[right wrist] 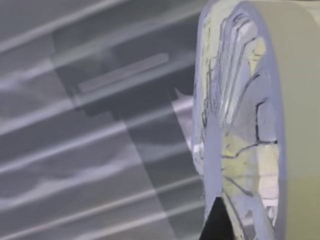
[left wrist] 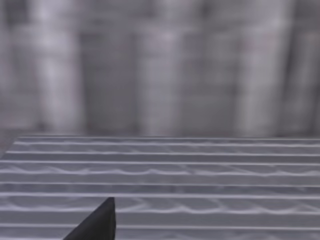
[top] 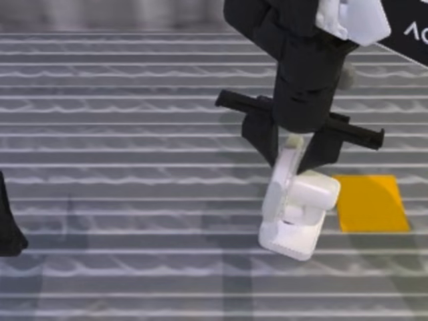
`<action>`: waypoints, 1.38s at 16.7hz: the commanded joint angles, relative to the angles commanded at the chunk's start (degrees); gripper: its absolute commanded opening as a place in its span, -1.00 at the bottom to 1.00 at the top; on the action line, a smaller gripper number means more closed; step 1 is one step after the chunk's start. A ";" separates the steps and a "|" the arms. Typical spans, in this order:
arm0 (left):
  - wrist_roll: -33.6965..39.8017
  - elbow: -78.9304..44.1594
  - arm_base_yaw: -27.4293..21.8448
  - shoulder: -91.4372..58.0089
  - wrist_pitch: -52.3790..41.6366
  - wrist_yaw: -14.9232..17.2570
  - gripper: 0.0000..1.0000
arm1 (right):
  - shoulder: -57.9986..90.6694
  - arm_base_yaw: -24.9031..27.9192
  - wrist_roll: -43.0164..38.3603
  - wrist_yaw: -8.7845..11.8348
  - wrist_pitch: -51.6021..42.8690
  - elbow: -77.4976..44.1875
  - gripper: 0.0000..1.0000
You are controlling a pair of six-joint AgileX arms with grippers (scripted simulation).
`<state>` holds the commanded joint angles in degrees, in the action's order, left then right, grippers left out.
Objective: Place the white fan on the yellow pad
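The white fan is left of the yellow pad in the top view, its motor housing reaching the pad's left edge. It leans, with its block base toward the table's front. My right gripper comes down from the back and is shut on the fan's round caged head, one black finger on each side. In the right wrist view the caged head fills the right part of the frame close up, with one dark fingertip against it. I cannot tell whether the base rests on the table. My left arm is parked at the left edge.
The table is a grey surface with pale stripes. The right arm's black body and crossbar hang over the back middle. The left wrist view shows only striped table, a blurred grey backdrop and a dark fingertip at the bottom edge.
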<state>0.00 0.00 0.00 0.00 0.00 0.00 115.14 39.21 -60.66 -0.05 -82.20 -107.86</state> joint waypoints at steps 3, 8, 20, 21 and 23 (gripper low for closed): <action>0.00 0.00 0.00 0.00 0.00 0.00 1.00 | -0.01 -0.28 -0.09 0.02 0.18 0.14 -1.00; 0.00 0.00 0.00 0.00 0.00 0.00 1.00 | -0.06 -1.80 8.53 1.04 -1.88 2.22 -1.00; 0.00 0.00 0.00 0.00 0.00 0.00 1.00 | -4.13 -12.55 74.72 2.93 -5.07 8.62 -1.00; 0.00 0.00 0.00 0.00 0.00 0.00 1.00 | -4.69 -13.61 81.44 2.80 -4.81 9.12 -1.00; 0.00 0.00 0.00 0.00 0.00 0.00 1.00 | -5.84 -15.70 94.52 2.44 -4.07 10.12 -1.00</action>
<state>0.00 0.00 0.00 0.00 0.00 0.00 109.30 23.51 33.85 2.39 -86.27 -97.74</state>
